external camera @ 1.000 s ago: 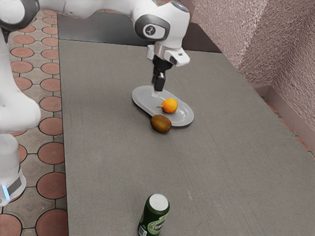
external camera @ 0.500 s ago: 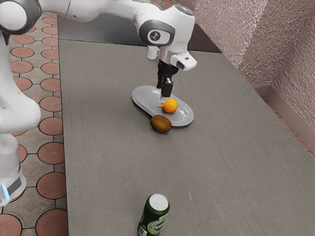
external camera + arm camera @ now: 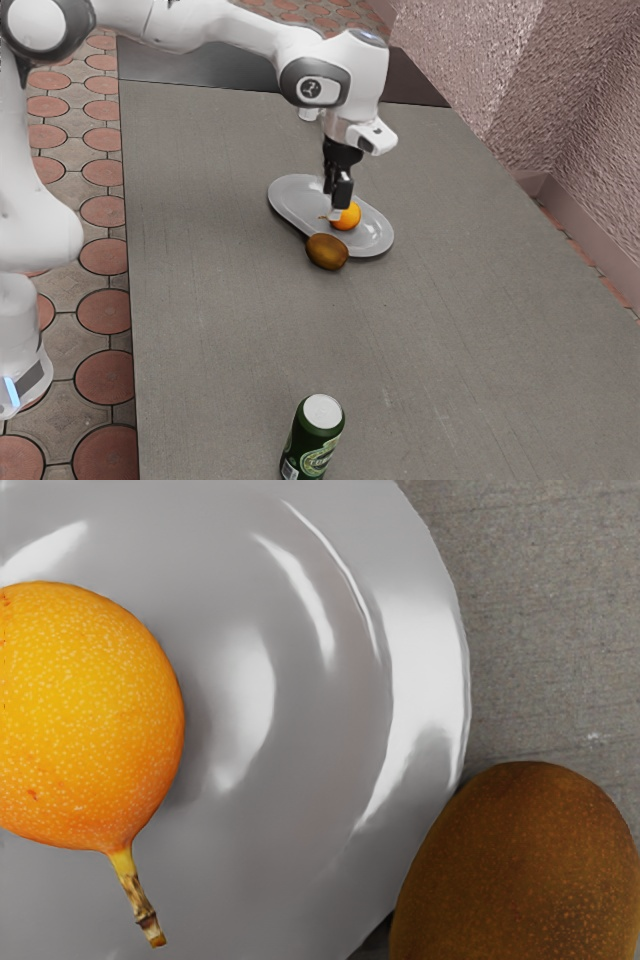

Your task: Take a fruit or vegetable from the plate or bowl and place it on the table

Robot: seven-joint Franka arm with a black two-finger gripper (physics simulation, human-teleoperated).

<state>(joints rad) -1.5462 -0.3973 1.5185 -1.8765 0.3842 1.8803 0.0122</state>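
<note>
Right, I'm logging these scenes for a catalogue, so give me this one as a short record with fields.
surface: grey rectangular table
dish: oval, glossy grey plate
on dish: round orange fruit with a short brown stem
beside dish: brown oval fruit, close against the rim; whether it leans on it, I can't tell
apart from dish: green can with a white top, upright
gripper: black two-finger gripper, low over the plate by the orange fruit
task status: orange fruit not yet on the table
</note>
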